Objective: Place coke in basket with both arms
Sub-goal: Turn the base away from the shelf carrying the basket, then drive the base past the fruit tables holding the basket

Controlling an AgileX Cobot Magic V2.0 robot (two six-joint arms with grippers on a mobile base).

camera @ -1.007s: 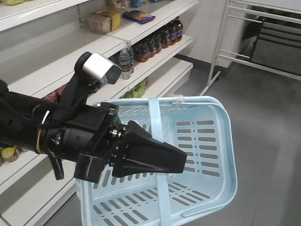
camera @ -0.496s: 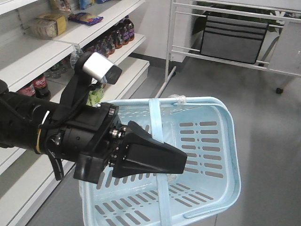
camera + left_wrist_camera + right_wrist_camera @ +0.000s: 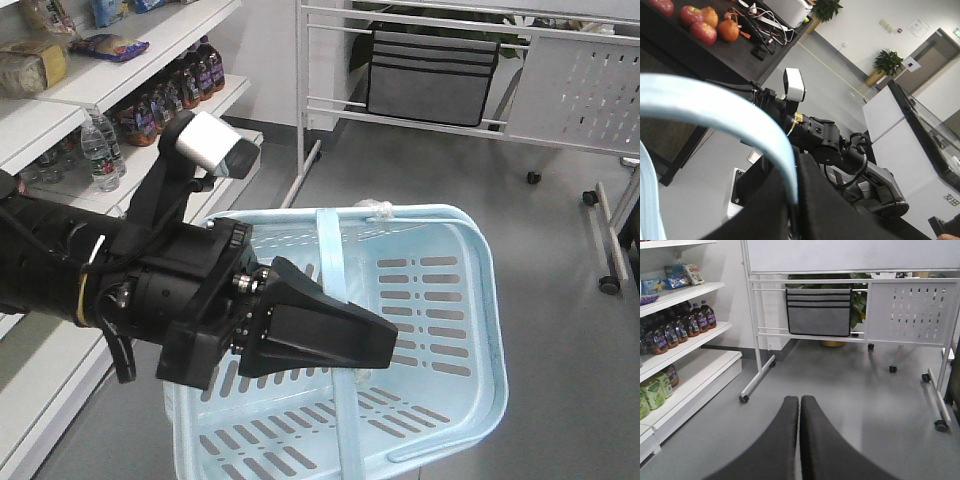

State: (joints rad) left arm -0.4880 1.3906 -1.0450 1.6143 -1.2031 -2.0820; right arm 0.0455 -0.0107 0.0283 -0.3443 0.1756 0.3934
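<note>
white store shelves carry dark juice bottles in a row, clear water bottles, a bagged loaf and a purple snack pack, while a white wheeled rack stands on the grey floor.

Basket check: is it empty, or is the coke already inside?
Empty as far as shows: front view has no red bottle, only slotted floor and walls in the basket; the part behind the left gripper is hidden.
</note>
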